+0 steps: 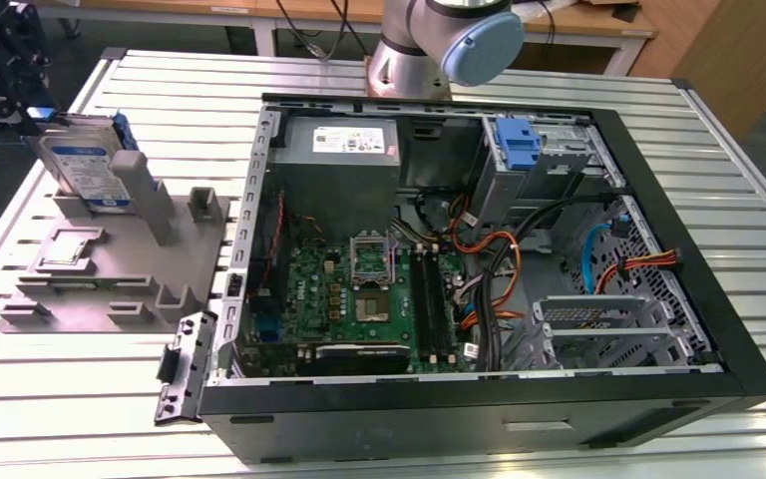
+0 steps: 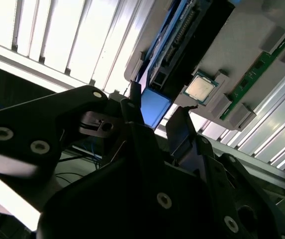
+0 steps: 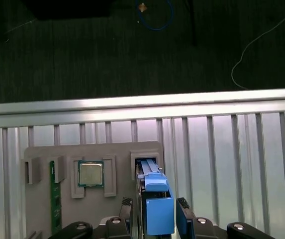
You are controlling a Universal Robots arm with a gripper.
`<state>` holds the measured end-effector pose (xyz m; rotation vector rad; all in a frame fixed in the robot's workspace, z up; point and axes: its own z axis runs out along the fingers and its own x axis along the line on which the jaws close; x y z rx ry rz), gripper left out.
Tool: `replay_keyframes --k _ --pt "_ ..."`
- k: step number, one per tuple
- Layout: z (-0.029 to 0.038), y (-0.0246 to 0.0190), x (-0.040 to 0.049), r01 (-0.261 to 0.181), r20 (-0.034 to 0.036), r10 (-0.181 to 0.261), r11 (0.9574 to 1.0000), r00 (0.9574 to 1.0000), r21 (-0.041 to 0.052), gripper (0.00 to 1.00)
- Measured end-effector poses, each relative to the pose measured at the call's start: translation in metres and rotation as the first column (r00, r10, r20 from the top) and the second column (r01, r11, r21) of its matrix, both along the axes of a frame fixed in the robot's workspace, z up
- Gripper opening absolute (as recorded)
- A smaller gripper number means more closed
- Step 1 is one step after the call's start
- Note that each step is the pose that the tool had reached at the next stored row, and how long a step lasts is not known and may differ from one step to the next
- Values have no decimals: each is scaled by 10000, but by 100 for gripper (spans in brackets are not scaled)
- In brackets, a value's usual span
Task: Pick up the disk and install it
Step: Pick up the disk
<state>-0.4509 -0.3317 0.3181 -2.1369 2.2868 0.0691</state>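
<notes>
Gripper closed narrow on the upright disk in its holder

The black two-finger gripper (image 3: 154, 203) has its jaws drawn narrow: in both wrist views one finger (image 2: 132, 94) lies against each side of the blue plastic bracket of the disk (image 3: 149, 167), a flat silver-grey hard drive with a white and blue label. The disk (image 1: 91, 165) stands upright on its edge in a slot of the grey plastic holder plate (image 1: 117, 259), at the exterior view's left. In the same plate lie a square silver processor chip (image 3: 90, 174) and a narrow green memory stick (image 3: 55, 199), just beside the disk. The plate rests on the slatted aluminium table (image 1: 517, 75), beside the open black computer case (image 1: 490, 399). The grey and blue arm base (image 1: 417, 60) stands behind the case.
</notes>
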Motion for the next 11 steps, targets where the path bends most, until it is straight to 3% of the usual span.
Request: replay_keyframes --k 4,11 --pt "-34 -1 -1 -638 -1 638 9980 9980 7 47" --pt "-130 -4 -19 -703 4 703 9975 9975 53 47"
